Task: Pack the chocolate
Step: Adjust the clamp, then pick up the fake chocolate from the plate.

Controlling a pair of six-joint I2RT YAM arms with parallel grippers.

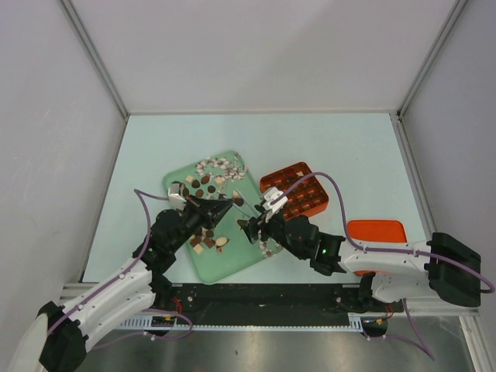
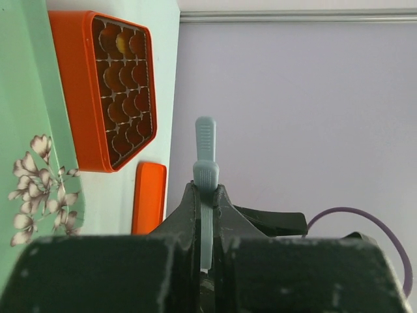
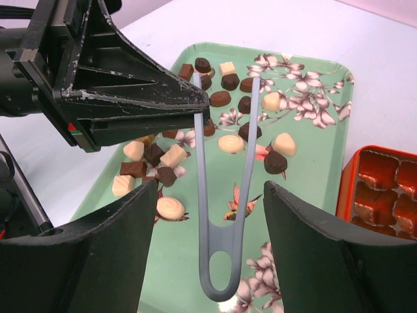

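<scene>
**Left gripper.** The left gripper (image 1: 229, 206) is fully closed on the tongs (image 3: 198, 195), a grey-blue pair with a looped end. In the right wrist view its black fingers enter from the upper left and pinch the tip of one tong arm. The other arm stands free and spreads towards the upper centre. In the left wrist view the tongs appear edge-on, clamped between the fingers and projecting upward.

**Right gripper.** The right gripper (image 3: 210, 189) stands wide. Its two fingers (image 3: 111, 248) sit at the lower left and lower right of its own view, with the looped end of the tongs between them. No contact with the tongs is visible, and nothing is held.

**The chocolate.** The chocolate (image 3: 231, 143) lies loose on the green flowered tray (image 3: 306, 195), in dark brown, lighter brown and cream pieces. In the top view one group sits in the upper part of the tray (image 1: 232, 260), and a second group lies lower left, partly covered by the left gripper.

**Surroundings.**
- The orange box (image 1: 298, 194) with a grid of cells sits just beside the tray's right edge.
- Its cells are empty.
- An orange lid (image 1: 376, 232) lies on the table (image 1: 349, 147) lower right of the box, partly covered by the right arm.
- White walls enclose the table on three sides.

**Obstructions.** Both grippers and the tongs hang over the centre and right of the tray, between the chocolate and the box.
</scene>
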